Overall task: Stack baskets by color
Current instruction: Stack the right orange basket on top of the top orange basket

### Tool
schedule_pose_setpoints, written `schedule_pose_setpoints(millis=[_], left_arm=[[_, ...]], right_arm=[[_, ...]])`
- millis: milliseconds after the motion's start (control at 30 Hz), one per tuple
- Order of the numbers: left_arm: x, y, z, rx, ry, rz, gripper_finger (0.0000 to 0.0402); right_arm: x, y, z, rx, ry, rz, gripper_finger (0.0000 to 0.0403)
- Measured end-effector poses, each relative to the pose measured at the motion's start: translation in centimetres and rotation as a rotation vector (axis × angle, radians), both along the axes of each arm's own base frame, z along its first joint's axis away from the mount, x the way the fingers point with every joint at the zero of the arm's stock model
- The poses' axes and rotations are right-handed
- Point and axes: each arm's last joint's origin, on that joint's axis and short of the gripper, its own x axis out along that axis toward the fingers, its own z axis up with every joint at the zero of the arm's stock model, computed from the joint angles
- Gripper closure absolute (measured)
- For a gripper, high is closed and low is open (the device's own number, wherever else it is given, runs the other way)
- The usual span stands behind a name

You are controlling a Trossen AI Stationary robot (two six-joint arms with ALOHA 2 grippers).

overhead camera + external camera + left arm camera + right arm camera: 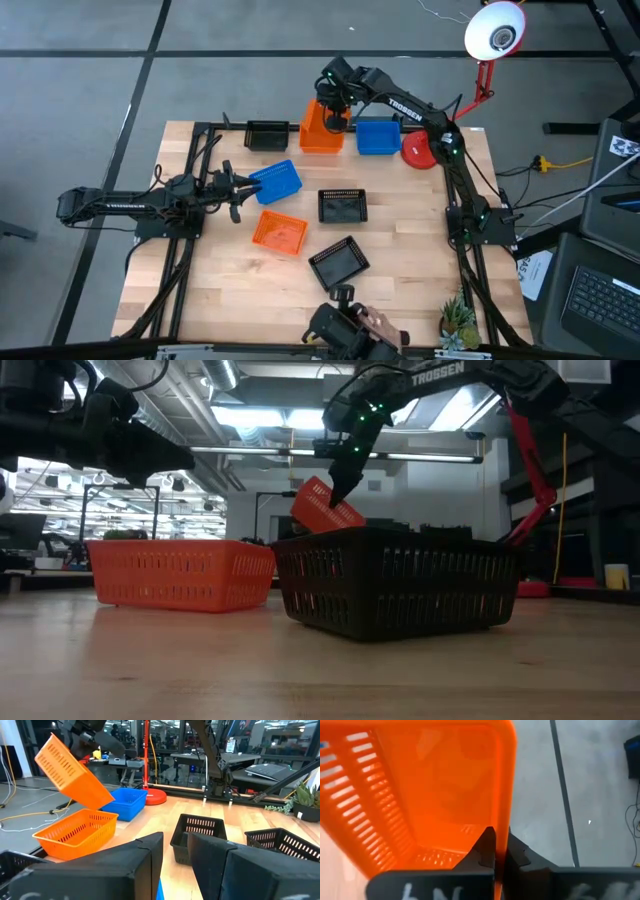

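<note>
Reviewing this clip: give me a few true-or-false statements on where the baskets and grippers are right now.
1. The right gripper is shut on an orange basket's rim. True.
2. That basket sits flat on the table. False: it hangs tilted above another orange basket.
3. The left gripper holds a black basket. False: it is beside a blue basket, holding nothing.
4. A third orange basket lies alone mid-table. True.
5. The red lamp base is left of the blue basket by it. False: right.

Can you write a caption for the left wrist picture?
The right claw dangles a tilted orange basket over another orange basket on the table.
</note>
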Motion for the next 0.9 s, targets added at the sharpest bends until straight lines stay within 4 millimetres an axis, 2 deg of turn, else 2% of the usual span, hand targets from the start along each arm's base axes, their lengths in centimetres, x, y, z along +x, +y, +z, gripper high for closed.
schedule_pose_setpoints(millis=[633,767,900], left_arm=[[0.0,0.0,0.0,-0.001,0.002,-0.001,0.0319],[0.0,0.0,0.0,-0.002,0.002,-0.001,0.0319],[0.0,0.0,0.0,-0.002,0.003,-0.001,0.0319]], right_arm=[[0.1,0.4,-1.5,0.076,0.063,-0.036,0.0401],[0.1,0.4,-1.7,0.081,0.08,-0.026,0.038],[0.0,0.5,-2.1,0.086,0.115,-0.012,0.0335]])
